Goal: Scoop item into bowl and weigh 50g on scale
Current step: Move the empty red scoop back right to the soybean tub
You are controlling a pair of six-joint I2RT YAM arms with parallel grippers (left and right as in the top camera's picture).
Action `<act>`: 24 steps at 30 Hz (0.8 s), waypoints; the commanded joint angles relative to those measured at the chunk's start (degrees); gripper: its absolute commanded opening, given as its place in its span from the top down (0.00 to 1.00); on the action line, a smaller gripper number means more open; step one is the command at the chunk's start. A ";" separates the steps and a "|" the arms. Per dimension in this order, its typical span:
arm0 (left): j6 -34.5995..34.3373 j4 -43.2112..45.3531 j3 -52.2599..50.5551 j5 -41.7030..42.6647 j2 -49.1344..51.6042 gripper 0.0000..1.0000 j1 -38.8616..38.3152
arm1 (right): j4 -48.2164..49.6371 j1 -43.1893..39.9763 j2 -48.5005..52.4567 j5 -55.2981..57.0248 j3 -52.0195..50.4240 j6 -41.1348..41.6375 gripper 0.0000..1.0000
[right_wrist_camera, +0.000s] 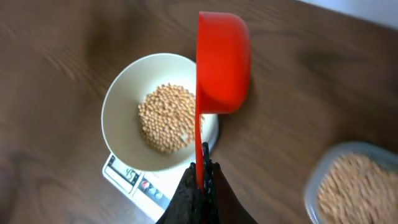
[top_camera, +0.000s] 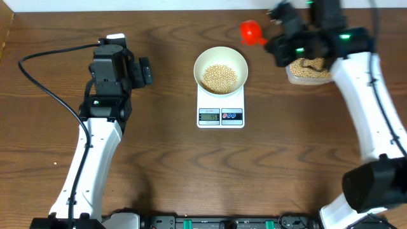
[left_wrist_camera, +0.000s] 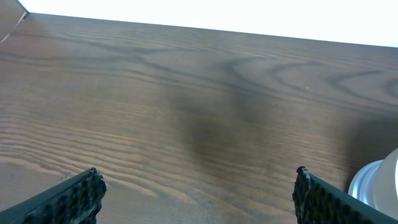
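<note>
On a dark brown, wood-grained bench [top_camera: 159, 172], two white and black robot arms reach in from the near edge. The left arm [top_camera: 95, 140] sits well apart from the work. The left jaws are spread wide over bare wood with nothing between them. The right arm [top_camera: 372, 95] stretches to the far right, and the right jaws are pinched tight on the thin handle of a red scoop [right_wrist_camera: 224, 62]. Under that arm sits a clear tub [top_camera: 291, 73] of tan beans.

At mid-bench stands a white scale [top_camera: 220, 116]. On it is a white bowl [top_camera: 198, 63] holding a shallow heap of beans [top_camera: 219, 77]. The scoop hangs on edge just beside the bowl's far right rim, between bowl and tub. Its hollow faces away, so whether it carries anything cannot be told. The display is too small to read surely.

This looks like topping up toward the target weight. To do it well, take few beans per trip and bring the scoop over the bowl's centre. Roll the wrist slowly so they trickle, stay off the rim, and let the reading settle.

The wood is smooth, so spilled beans would likely roll. A pale strip [top_camera: 127, 5] runs along the far edge, and a black cable [top_camera: 24, 60] loops by the left arm.
</note>
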 commanded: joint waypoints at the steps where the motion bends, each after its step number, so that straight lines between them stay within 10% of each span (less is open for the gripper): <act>1: 0.98 0.04 0.33 0.09 0.31 0.01 0.24 | -2.25 -5.11 -3.13 -5.95 1.44 2.97 0.99; 24: 0.98 0.02 0.33 0.09 0.31 0.01 0.24 | -6.82 -22.56 -1.99 -0.70 1.33 15.50 0.99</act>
